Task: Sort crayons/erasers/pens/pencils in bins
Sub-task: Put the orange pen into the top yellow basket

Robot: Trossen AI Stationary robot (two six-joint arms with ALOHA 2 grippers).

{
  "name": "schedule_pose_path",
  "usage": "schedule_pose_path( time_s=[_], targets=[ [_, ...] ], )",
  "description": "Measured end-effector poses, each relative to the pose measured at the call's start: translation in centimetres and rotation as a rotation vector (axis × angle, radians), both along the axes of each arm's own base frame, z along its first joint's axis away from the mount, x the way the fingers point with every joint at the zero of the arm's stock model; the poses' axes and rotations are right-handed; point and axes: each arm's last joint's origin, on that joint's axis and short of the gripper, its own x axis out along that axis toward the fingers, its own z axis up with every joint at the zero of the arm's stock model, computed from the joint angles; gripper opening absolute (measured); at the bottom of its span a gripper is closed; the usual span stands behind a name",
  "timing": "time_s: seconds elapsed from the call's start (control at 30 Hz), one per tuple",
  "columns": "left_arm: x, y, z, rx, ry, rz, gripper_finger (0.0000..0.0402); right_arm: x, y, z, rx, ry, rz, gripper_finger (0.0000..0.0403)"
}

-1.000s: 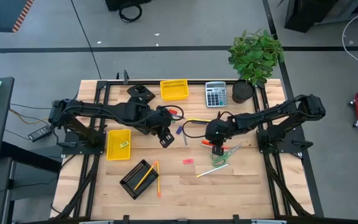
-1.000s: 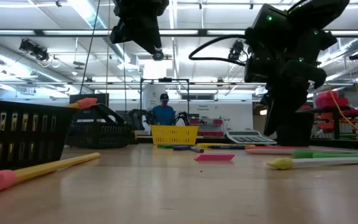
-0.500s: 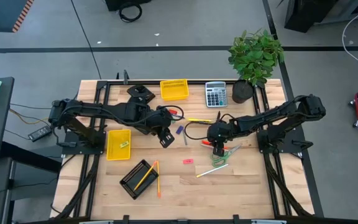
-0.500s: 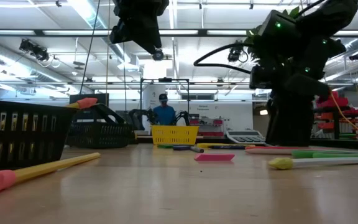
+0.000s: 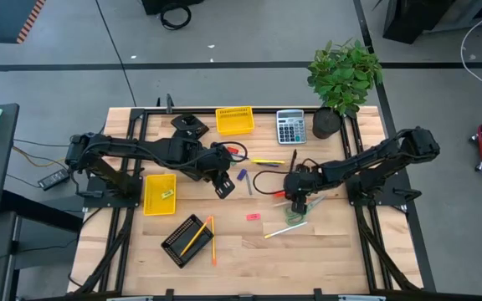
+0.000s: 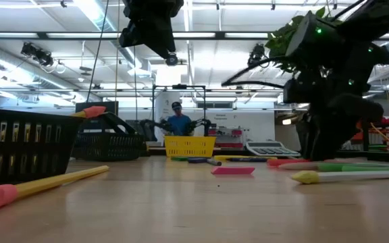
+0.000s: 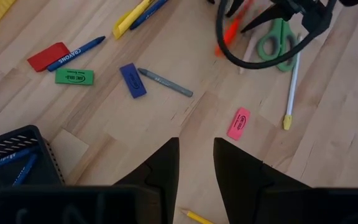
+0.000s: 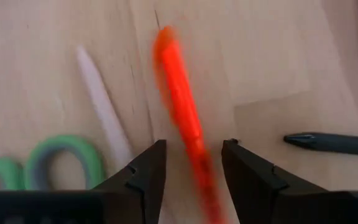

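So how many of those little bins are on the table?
4. One yellow bin beside the calculator, a second yellow bin on the left, a black mesh bin near the front holding pencils, another black bin by the far edge, left of the first.

The high view looks straight down from well above, taking in the whole table, both arms and the floor around it, while the low view sits at table-top height and looks level across the wood into the room beyond. The left wrist view looks down from some height on the middle of the table, and shares the pink eraser and green scissors with the high view. The right wrist view is very near the wood, and shares the orange pen and the scissors with the left wrist view.
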Motion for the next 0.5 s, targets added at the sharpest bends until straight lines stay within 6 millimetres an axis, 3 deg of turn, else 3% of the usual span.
schedule_pose_path(
  time_s=[0.33, 0.5],
  targets=[
    [0.00, 0.00, 0.00, 0.000, 0.000, 0.000, 0.0107, -0.45, 0.36, -0.47, 0.006, 0.006, 0.017, 0.0158],
    [0.00, 0.00, 0.00, 0.000, 0.000, 0.000, 0.0107, -0.35, 0.92, -0.42, -0.001, -0.012, 0.060, 0.0125]
  ],
)
